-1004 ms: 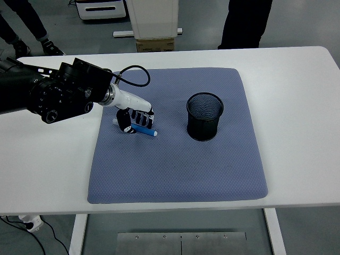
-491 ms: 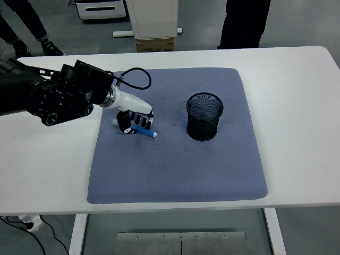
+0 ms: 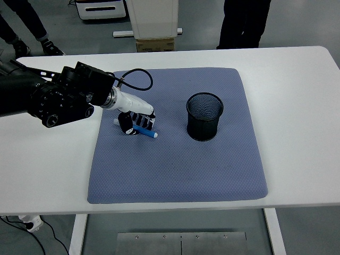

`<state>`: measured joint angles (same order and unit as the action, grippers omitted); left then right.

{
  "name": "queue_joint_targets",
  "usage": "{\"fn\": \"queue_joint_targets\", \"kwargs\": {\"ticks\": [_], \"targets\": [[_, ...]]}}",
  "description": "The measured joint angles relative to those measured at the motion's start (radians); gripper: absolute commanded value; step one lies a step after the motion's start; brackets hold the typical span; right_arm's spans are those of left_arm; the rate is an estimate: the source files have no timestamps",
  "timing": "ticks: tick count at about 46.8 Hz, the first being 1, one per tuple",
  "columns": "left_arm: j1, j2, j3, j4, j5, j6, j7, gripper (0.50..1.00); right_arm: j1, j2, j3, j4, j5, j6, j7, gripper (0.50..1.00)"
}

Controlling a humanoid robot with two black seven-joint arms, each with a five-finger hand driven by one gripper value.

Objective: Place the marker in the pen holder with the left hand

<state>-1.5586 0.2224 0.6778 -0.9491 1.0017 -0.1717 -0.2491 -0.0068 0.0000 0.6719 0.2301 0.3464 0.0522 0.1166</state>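
- We see the left hand (image 3: pixel 134 118) curled down around the marker (image 3: pixel 144 131) on the blue mat (image 3: pixel 175 170) — fingers clamped around its middle.
- The marker's blue end points right, toward the pen holder (image 3: pixel 204 116) — well apart.

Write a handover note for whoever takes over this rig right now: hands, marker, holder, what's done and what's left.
Left hand: fingers curled around the marker on the left part of the mat; marker looks to be low at the mat, not clearly lifted.
Right hand: not in view.
Holder: upright on the mat, to the marker's right, apart from it.
Done: hand on marker.
Left: lift, carry right, drop into holder.
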Motion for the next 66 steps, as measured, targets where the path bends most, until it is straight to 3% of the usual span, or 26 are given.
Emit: {"fn": "queue_joint_targets", "kwargs": {"ticks": [12,13,14,55,58,66], "targets": [[-0.001,0.000,0.000,-0.001,0.015,0.000,-0.001,0.563,0.000,0.000,0.000,0.000,0.000,0.000,0.000,1.000],[-0.001,0.000,0.000,-0.001,0.016,0.000,-0.001,0.503,0.000,0.000,0.000,0.000,0.000,0.000,0.000,1.000],[-0.001,0.000,0.000,-0.001,0.017,0.000,-0.001,0.500,0.000,0.000,0.000,0.000,0.000,0.000,0.000,1.000],[-0.016,0.006,0.000,-0.001,0.020,-0.008,-0.008,0.500,0.000,0.000,0.000,0.000,0.000,0.000,0.000,1.000],[-0.016,0.006,0.000,0.000,0.020,-0.008,-0.010,0.543,0.000,0.000,0.000,0.000,0.000,0.000,0.000,1.000],[-0.016,0.008,0.000,0.000,0.018,-0.008,-0.012,0.578,0.001,0.000,0.000,0.000,0.000,0.000,0.000,1.000]]}}
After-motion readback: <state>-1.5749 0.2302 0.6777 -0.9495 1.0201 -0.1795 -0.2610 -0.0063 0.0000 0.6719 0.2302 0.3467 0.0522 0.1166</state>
